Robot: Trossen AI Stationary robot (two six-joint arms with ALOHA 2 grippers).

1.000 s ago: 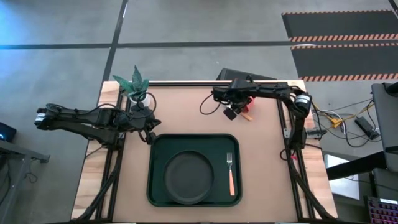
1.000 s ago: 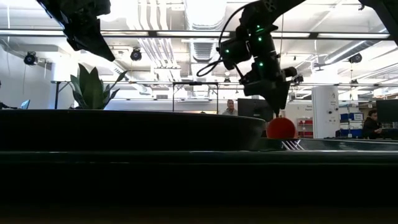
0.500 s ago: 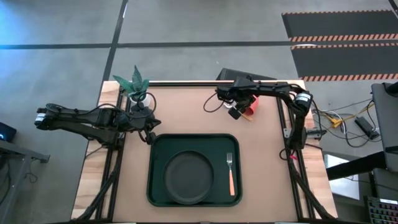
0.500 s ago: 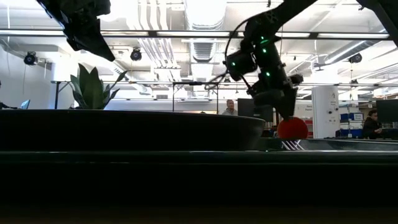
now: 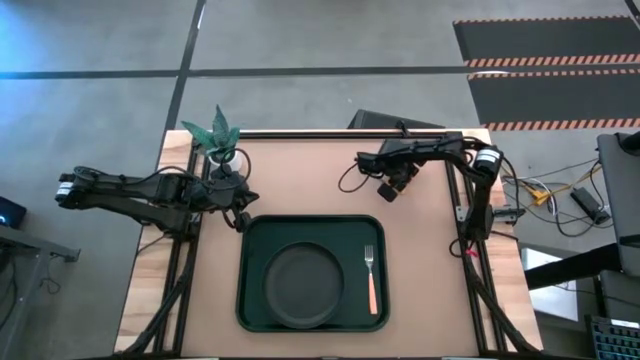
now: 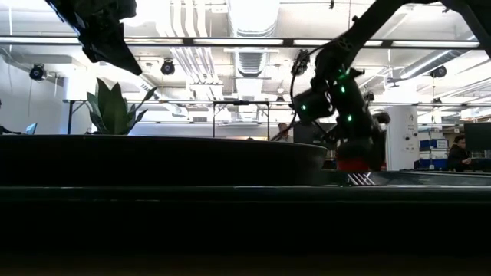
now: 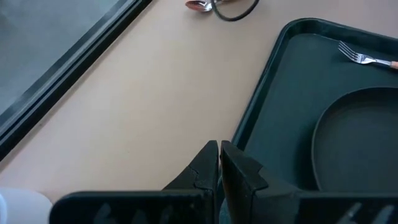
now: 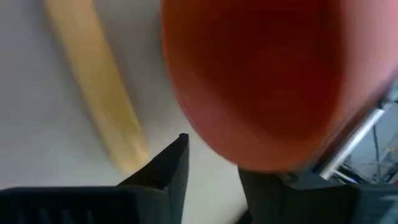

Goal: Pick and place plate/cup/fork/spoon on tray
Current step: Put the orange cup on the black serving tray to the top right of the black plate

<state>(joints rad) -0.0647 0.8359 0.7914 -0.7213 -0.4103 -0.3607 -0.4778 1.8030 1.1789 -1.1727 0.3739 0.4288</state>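
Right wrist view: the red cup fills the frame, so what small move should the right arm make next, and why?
Probably close the right pincer on the red cup before lifting. The cup sits right at its open fingers, yet it rests on the table behind the tray, where the plate and fork already lie. The left pincer waits shut by the tray's corner.

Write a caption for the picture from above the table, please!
Right hand reaches down at the table's far side while plate and fork sit on the tray.
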